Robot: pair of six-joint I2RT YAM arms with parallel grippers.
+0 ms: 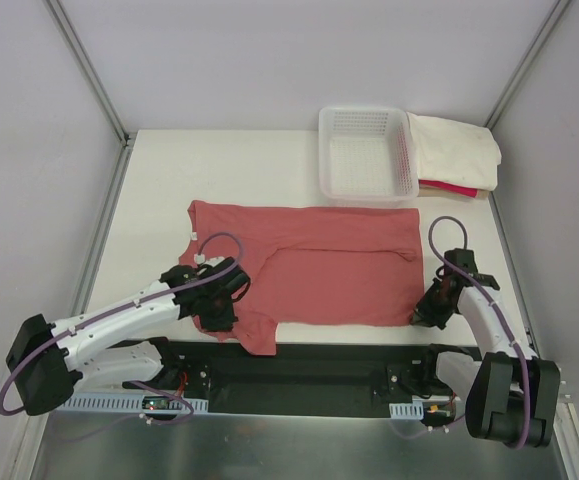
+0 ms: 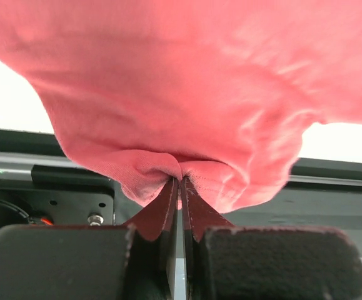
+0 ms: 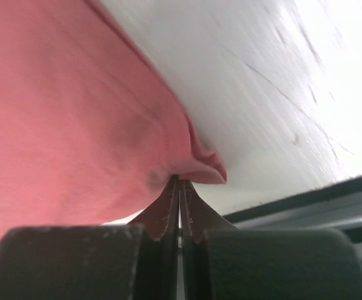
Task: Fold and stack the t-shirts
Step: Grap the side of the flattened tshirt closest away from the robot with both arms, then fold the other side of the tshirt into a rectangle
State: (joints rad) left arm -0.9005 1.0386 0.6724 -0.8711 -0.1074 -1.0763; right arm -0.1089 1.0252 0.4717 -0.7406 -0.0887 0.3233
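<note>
A dusty salmon-red t-shirt (image 1: pixel 319 262) lies spread across the middle of the table. My left gripper (image 1: pixel 221 300) is shut on its near left part, where the cloth (image 2: pixel 168 94) bunches between the fingertips. At the shirt's near right corner my right gripper (image 1: pixel 431 308) is shut on the hem (image 3: pixel 196 164). A folded cream-white t-shirt (image 1: pixel 459 150) lies at the back right, on top of a bright pink-red t-shirt (image 1: pixel 451 189) of which only an edge shows.
A white plastic lattice basket (image 1: pixel 365 153) stands at the back, just left of the folded shirts. Grey walls close in the table on the left, right and back. The black rail (image 1: pixel 299 365) with the arm bases runs along the near edge.
</note>
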